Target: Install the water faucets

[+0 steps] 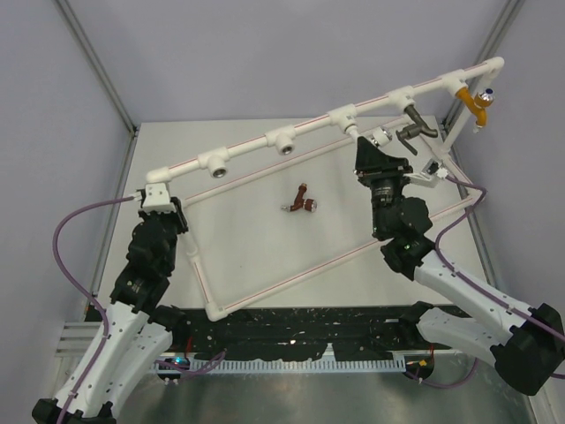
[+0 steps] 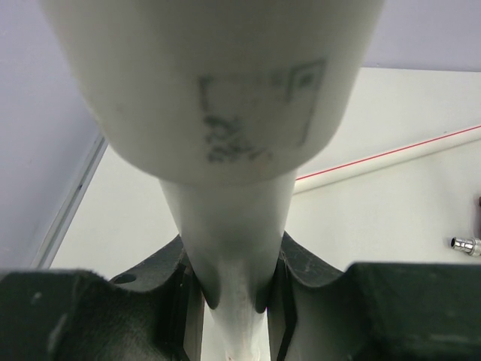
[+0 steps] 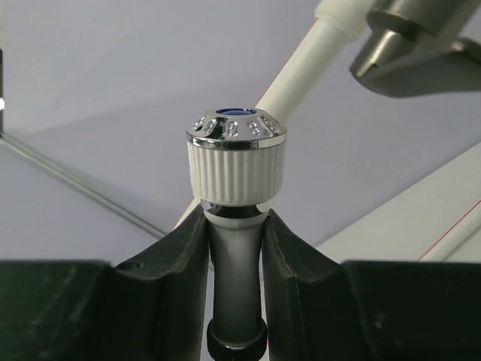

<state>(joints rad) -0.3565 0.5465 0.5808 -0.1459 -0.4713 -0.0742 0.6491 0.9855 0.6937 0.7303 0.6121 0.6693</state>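
Note:
The white faucet with its blue-and-silver knob [image 3: 235,154] stands upright between my right gripper's [image 3: 235,241] jaws, which are shut on its grey stem. In the top view this faucet [image 1: 380,138] and the right gripper [image 1: 374,152] sit just below the white pipe's [image 1: 252,144] top rail, near a tee socket [image 1: 342,115]. The reddish-brown faucet [image 1: 302,201] lies loose on the table inside the frame. My left gripper [image 1: 160,200] is shut on the pipe's left corner; in the left wrist view its jaws [image 2: 234,297] pinch the pipe under the elbow [image 2: 225,90].
A grey metal tap [image 1: 415,132] and a yellow tap [image 1: 477,103] hang from the rail's right end. Two open tee sockets [image 1: 217,162] [image 1: 284,141] face forward further left. The grey tap [image 3: 421,45] looms close above the knob in the right wrist view.

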